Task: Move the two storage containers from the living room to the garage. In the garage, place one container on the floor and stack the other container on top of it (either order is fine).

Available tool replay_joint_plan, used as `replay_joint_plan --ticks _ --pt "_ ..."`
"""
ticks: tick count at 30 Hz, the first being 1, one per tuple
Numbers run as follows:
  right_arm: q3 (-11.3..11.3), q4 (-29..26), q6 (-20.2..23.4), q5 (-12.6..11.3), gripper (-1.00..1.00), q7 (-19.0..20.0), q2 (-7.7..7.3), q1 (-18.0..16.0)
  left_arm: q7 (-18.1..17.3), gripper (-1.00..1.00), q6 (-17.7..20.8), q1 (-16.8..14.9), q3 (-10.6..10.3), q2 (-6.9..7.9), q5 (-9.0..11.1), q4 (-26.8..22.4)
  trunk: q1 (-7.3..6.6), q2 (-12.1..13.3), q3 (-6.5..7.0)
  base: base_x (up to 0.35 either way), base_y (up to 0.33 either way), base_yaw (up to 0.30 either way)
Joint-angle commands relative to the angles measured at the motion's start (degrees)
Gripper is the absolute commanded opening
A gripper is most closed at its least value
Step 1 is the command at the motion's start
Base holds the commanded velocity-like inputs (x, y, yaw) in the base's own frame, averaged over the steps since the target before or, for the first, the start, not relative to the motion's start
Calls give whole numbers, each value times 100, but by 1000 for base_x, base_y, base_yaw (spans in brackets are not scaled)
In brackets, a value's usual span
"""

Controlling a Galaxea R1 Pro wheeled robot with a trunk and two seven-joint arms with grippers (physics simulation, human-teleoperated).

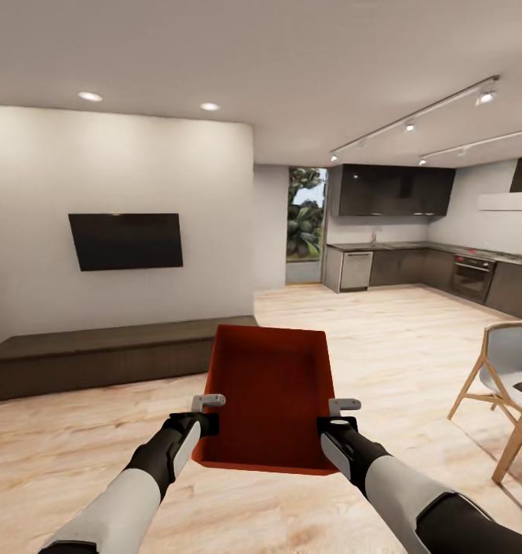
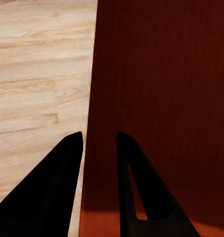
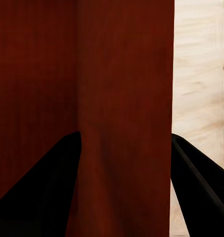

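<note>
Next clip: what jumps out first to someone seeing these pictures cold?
An orange-red storage container, open-topped, is held up front and centre between the left gripper and right gripper, each pinching a side wall. Behind it sit a long dark low cabinet and a wall-mounted TV.

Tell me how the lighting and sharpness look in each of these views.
Head view: even, bright room light from ceiling spotlights, no glare on the TV, slightly soft render; the storage container reads clear orange-red. Left wrist view: the container wall is dark, in shade, with crisp wood planks beside it. Right wrist view: the wall is also dim, and the floor looks washed out.
</note>
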Motion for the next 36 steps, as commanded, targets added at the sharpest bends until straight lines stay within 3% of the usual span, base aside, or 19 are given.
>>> replay_joint_plan --ticks 1,36 --pt "45 -65 47 95 -100 -40 66 -3 58 -100 43 4 28 -7 -81 -3 2 -5 -3 0 0 -286" --pt "0 -65 11 87 -100 -32 66 -3 60 -100 43 4 20 -10 -81 -3 2 -5 -3 0 0 -286"
